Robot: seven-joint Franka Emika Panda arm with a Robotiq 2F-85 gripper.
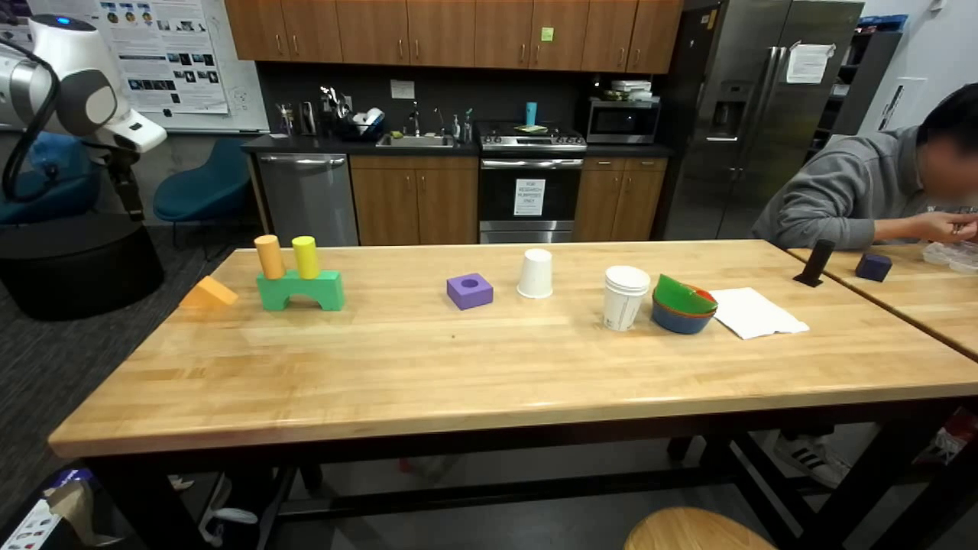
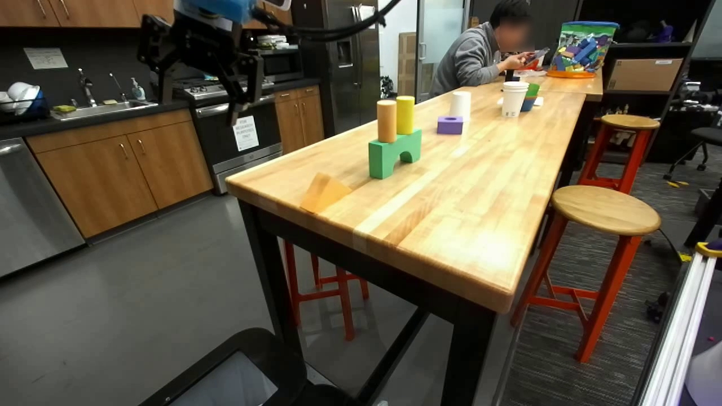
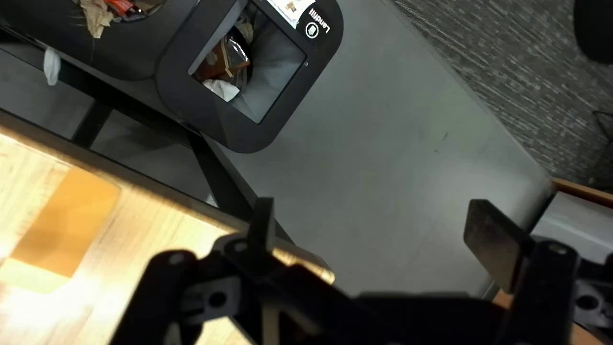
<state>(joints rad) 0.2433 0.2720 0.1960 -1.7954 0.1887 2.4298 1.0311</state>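
"How's the claw (image 2: pixel 198 107) sitting?"

"Fingers spread wide apart, with grey floor (image 3: pixel 383 143) showing between them. It hangs higher than the table (image 2: pixel 474 208), past its short edge, by the corner nearest the dishwasher (image 1: pixel 313 202)."

"And the orange block (image 1: pixel 210 292)?"

"That's the block closest to it, well clear of the fingers. It lies on the table along that same short edge, nearer that corner than the other."

"What's farther in?"

"A green arch (image 1: pixel 300 283), with an orange cylinder (image 1: pixel 270 257) and a yellow cylinder (image 1: pixel 306 258) upright on top."

"And beyond those?"

"A purple block (image 1: pixel 467 295) with a round hole, then a white cup (image 1: pixel 535 273) upside down. After that, a stack of cups (image 1: pixel 623 305) just beside some nested bowls (image 1: pixel 682 318), and a napkin (image 1: pixel 756 315) next to the bowls."

"I see a trash bin (image 3: pixel 249 136) too, on the floor by that short edge."
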